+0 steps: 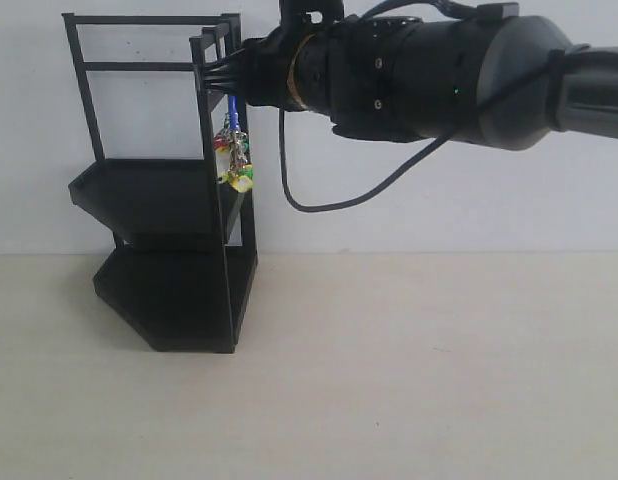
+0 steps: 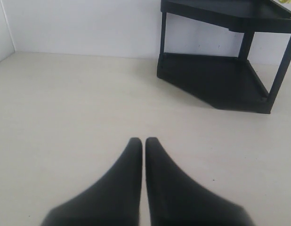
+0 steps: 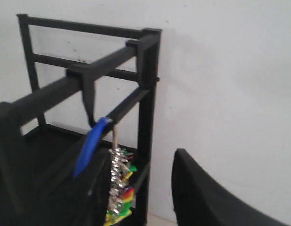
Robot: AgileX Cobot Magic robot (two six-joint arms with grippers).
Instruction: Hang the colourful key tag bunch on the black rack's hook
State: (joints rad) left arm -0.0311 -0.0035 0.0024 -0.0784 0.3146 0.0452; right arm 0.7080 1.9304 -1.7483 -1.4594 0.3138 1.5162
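Note:
The black rack [image 1: 159, 190] stands at the left against the wall. The colourful key tag bunch [image 1: 235, 152] dangles beside the rack's front post from its blue loop [image 1: 232, 110], just below my right gripper [image 1: 217, 78]. In the right wrist view the right gripper [image 3: 141, 157] is open. The blue loop [image 3: 89, 146] runs up to the rack's top bar [image 3: 108, 61], and the tags [image 3: 119, 188] hang beside one finger [image 3: 56, 188]. I cannot make out the hook itself. My left gripper [image 2: 143, 140] is shut on nothing, low over the table.
The rack's lower shelves [image 2: 221, 75] show in the left wrist view ahead of the left gripper. The right arm's cable [image 1: 329, 200] loops down beside the rack. A white wall [image 1: 439, 200] rises behind, with a pale table [image 1: 389, 380] in front.

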